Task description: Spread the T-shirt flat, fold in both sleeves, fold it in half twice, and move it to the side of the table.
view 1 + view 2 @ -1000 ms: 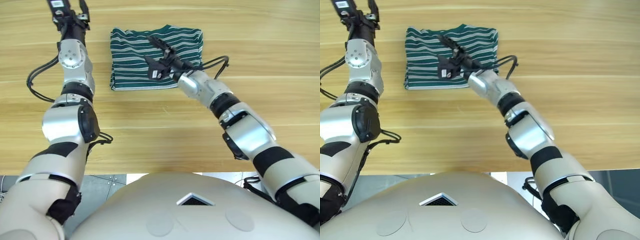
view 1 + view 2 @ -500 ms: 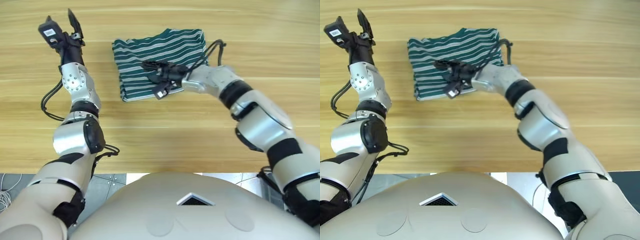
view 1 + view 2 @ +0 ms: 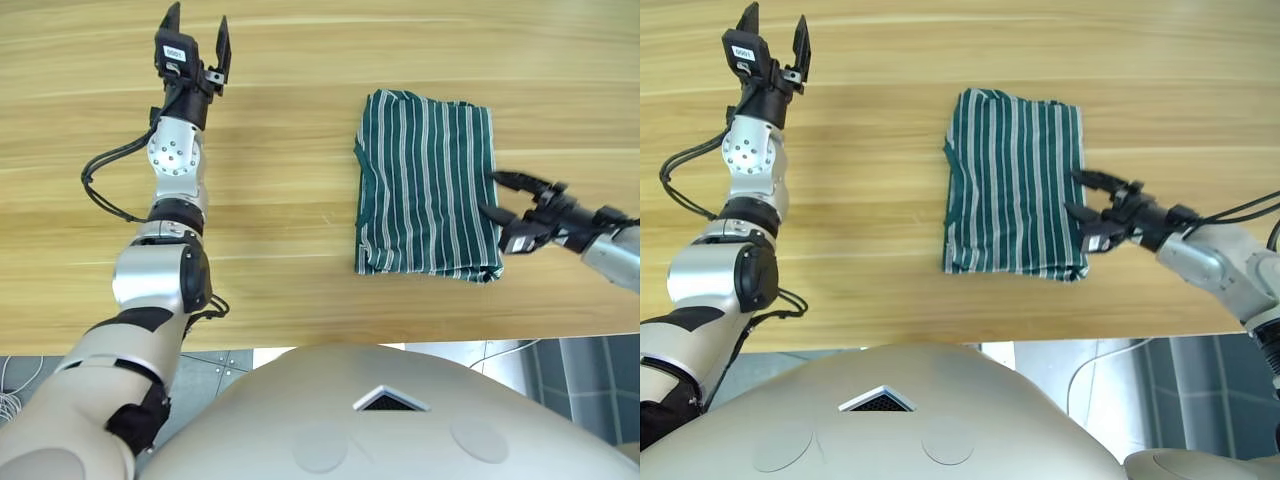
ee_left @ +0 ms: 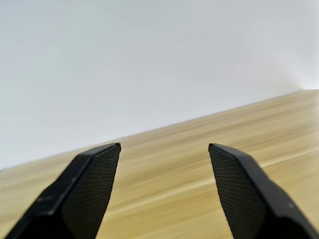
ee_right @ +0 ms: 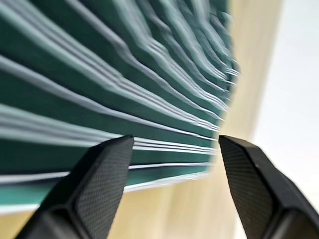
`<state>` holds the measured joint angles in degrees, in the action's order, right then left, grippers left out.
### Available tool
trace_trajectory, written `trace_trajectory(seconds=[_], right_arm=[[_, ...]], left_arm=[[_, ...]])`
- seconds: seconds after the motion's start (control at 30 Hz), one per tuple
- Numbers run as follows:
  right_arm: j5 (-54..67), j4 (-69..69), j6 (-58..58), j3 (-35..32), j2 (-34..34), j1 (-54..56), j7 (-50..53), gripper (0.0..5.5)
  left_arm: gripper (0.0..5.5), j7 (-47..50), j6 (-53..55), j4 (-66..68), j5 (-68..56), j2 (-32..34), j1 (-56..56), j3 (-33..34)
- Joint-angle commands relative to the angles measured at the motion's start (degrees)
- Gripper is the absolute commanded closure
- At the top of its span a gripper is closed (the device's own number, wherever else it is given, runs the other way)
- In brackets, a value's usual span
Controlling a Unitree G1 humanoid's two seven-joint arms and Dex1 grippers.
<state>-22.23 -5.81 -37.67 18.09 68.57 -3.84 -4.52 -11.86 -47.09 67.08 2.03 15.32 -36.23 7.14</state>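
Note:
The T-shirt [image 3: 425, 185], dark green with thin white stripes, lies folded into a compact rectangle on the wooden table [image 3: 280, 200], right of centre near the front edge. My right gripper [image 3: 502, 195] sits at the shirt's right edge, open, its fingers just off the fabric and holding nothing. The right wrist view looks along the stacked striped layers [image 5: 99, 89] between two spread fingertips [image 5: 99, 189]. My left gripper [image 3: 195, 35] is raised far back on the left, open and empty, well away from the shirt. In the left wrist view its fingers [image 4: 84, 194] frame bare wood.
Black cables [image 3: 105, 185] loop beside my left arm over the table. The table's front edge [image 3: 300, 345] runs just below the shirt, with floor beyond it. Bare wood stretches between the left arm and the shirt.
The folded shirt has gone from the table's back centre to the right front and turned a quarter turn. My right gripper has come off it and stands open at its right edge.

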Motion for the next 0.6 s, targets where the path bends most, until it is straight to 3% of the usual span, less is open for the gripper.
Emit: trace_trajectory(seconds=[0.03, 0.13, 0.3, 0.47, 0.6], right_arm=[[12.7, 1.0, -2.6, -5.1, -12.4, 8.7, 0.9, 2.35], [17.1, -2.7, -0.1, -6.2, -21.5, 15.5, -0.4, 2.35], [11.3, -13.5, 7.5, -8.4, -30.6, 22.5, 4.0, 2.35], [6.9, -18.6, 11.6, -13.3, -34.0, 25.2, 11.7, 2.35], [2.8, -20.1, 12.5, -13.3, -35.0, 25.1, 14.2, 2.35]], left_arm=[[2.21, -2.6, -1.1, -1.5, 1.3, 1.4, 1.2, -2.0], [2.21, -4.5, -2.5, -3.7, 5.1, 0.4, 2.2, -6.6], [2.21, -4.6, -2.5, -5.7, 15.1, -2.9, 2.2, -17.1], [2.21, -2.5, 2.2, -1.5, 23.1, -9.7, -3.4, -25.3], [2.21, 1.8, 7.2, 1.9, 26.1, -15.7, -6.6, -28.5]])
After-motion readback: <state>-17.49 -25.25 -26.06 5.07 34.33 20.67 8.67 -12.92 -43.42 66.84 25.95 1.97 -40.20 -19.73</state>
